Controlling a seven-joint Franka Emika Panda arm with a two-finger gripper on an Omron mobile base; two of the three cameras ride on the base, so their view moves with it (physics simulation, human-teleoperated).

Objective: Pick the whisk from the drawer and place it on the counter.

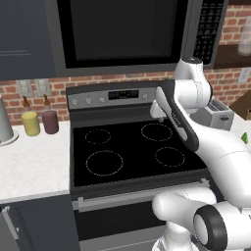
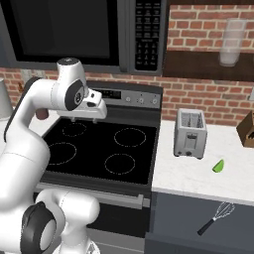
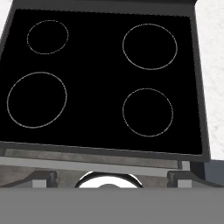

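Note:
The whisk (image 2: 217, 217), with a black handle and wire head, lies in the open drawer (image 2: 173, 221) below the white counter (image 2: 196, 176), right of the stove. My gripper (image 2: 83, 118) hangs over the front of the black stovetop (image 2: 99, 149), far left of and above the whisk. In the left base view the gripper (image 1: 158, 116) appears above the rear right burner. In the hand view the fingertips (image 3: 42, 177) stand wide apart with nothing between them, so the gripper (image 3: 112, 177) is open, looking down on the burners.
A steel toaster (image 2: 190, 133) and a small green piece (image 2: 218, 165) sit on the counter above the drawer. A wooden block (image 2: 246, 130) stands at the far right. Left of the stove are a yellow jar (image 1: 30, 123) and a maroon jar (image 1: 50, 121).

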